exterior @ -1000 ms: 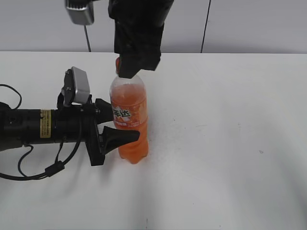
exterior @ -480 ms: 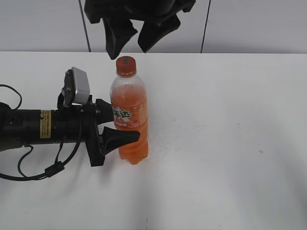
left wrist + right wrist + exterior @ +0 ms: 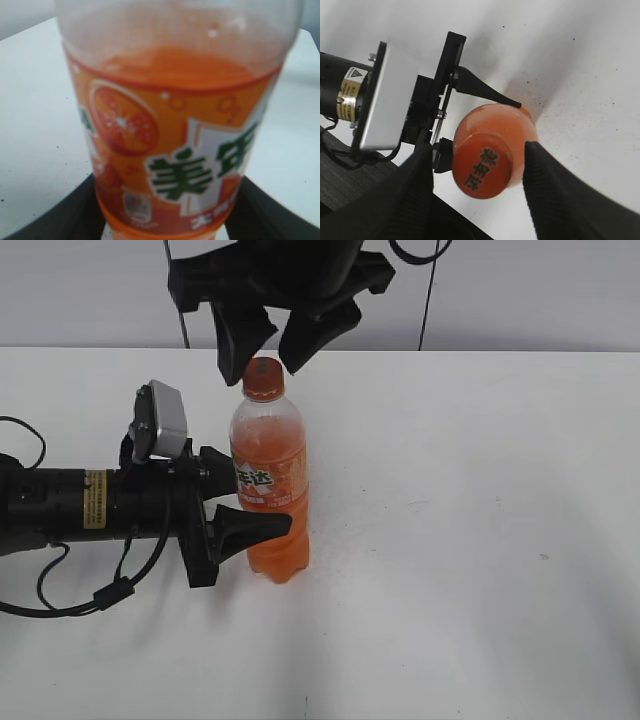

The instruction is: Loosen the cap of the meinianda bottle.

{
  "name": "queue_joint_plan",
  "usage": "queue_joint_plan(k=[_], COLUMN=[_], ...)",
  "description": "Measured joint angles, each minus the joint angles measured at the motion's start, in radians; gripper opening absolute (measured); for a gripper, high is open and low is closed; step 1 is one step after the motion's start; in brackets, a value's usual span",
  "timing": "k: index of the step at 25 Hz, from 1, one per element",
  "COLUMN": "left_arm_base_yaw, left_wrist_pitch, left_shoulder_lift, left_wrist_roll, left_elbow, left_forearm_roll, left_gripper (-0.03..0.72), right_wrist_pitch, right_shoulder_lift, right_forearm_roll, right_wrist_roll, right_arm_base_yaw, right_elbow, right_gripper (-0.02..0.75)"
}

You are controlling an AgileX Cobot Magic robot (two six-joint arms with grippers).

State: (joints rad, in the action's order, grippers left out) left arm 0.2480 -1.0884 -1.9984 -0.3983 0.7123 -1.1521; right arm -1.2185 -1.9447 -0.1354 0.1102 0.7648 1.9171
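While the right gripper [image 3: 264,352] is held above the cap [image 3: 264,378] with jaws spread, untouching, the meinianda bottle [image 3: 270,490] is clamped upright on the counter [image 3: 480,540] by the left gripper [image 3: 262,498]. The body is thus likely steadied against twisting.

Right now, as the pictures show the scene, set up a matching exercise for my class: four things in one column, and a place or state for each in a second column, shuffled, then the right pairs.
Things
1. cap
2. meinianda bottle
3. left gripper
4. right gripper

Places or states
A. open, one finger on each side of the cap
B. reaching in sideways, shut on the labelled body
C. upright on the white table
D. on the neck, dark characters on top

Pairs: 1-D, 2-C, 3-B, 4-A
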Motion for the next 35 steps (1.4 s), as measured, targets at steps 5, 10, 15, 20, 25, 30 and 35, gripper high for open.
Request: queue_joint_plan(k=[5,10,15,20,25,30,35], left_arm_base_yaw=[0.0,0.0,0.0,0.0,0.0,0.0,0.0], left_wrist_pitch=[-0.002,-0.003,-0.003,-0.003,-0.005,-0.006,-0.006], left_shoulder_lift=[-0.001,-0.002,-0.002,-0.002,-0.002,-0.003,-0.003], left_wrist_roll=[0.0,0.0,0.0,0.001,0.002,0.002,0.002], left_elbow=[0.0,0.0,0.0,0.0,0.0,0.0,0.0], left_forearm_roll=[0.0,0.0,0.0,-0.001,-0.002,-0.003,-0.003], left_gripper=[0.416,0.416,0.416,0.416,0.415,0.415,0.415], right_wrist_pitch=[0.0,0.0,0.0,0.001,0.0,0.0,0.0], right_shoulder_lift=[-0.001,-0.001,-0.001,0.0,0.0,0.002,0.023], right_forearm_roll=[0.001,0.003,0.003,0.008,-0.008,-0.012,-0.027], right_wrist_roll=[0.0,-0.062,-0.504,-1.19,-1.344,-1.297,-1.043], right_arm_base_yaw=[0.0,0.0,0.0,0.0,-0.001,-0.001,-0.001], right_elbow=[-0.009,-0.009,-0.009,-0.009,-0.009,-0.009,-0.009], right_gripper=[0.401,0.268,0.268,0.268,0.268,0.297,0.549])
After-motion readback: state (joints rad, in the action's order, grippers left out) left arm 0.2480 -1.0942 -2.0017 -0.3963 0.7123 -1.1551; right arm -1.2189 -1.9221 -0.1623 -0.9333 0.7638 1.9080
